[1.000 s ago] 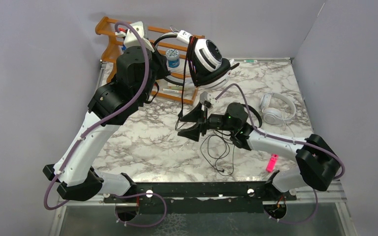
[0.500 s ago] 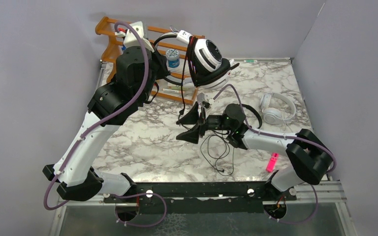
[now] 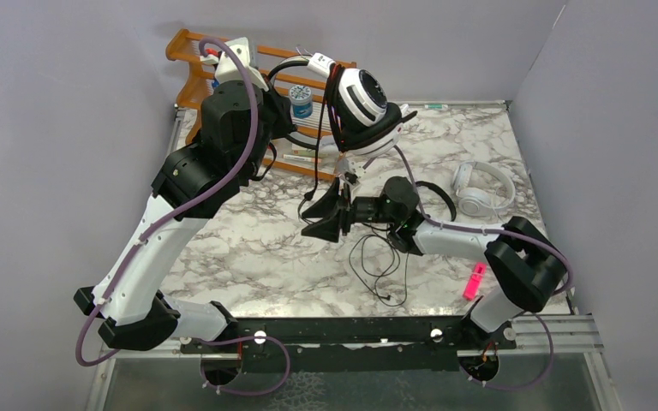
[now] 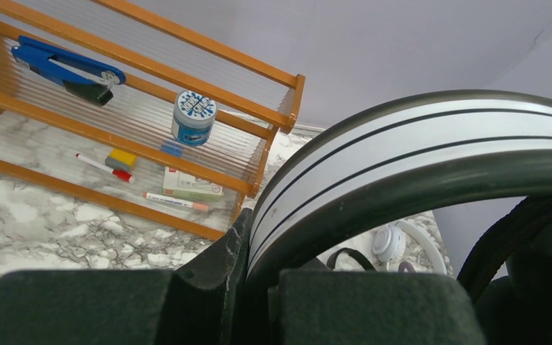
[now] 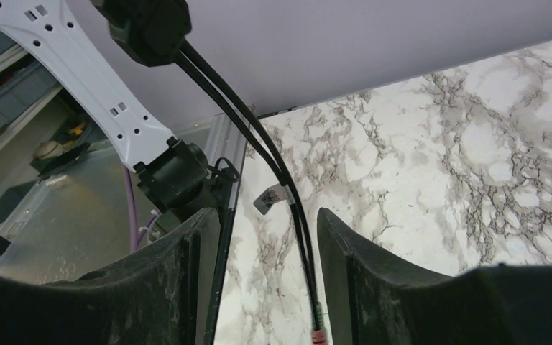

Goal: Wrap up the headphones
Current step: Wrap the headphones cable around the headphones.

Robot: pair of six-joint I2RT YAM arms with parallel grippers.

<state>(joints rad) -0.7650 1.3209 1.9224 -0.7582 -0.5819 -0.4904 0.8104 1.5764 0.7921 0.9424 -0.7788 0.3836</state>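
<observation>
Two claws: left gripper (image 4: 262, 302) clamped on headphones (image 3: 361, 101) band; right gripper (image 5: 269, 237) half-open, cord (image 5: 296, 223) between fingers.

1. Table top (image 3: 248, 248): marble pattern, white with grey veins; smooth, slight sheen.
2. Rack (image 4: 151, 68): wood, orange-brown, varnished, smooth.
3. White headphones (image 4: 417, 151): headband of hard glossy plastic; ear pad (image 4: 517, 230) black, matt, finely textured.
4. Cord (image 5: 256, 142): black, smooth, rubbery look.
5. Fingers (image 5: 374, 266) of right gripper (image 5: 266, 223): black plastic, matt, grainy, scuffed grey.
</observation>
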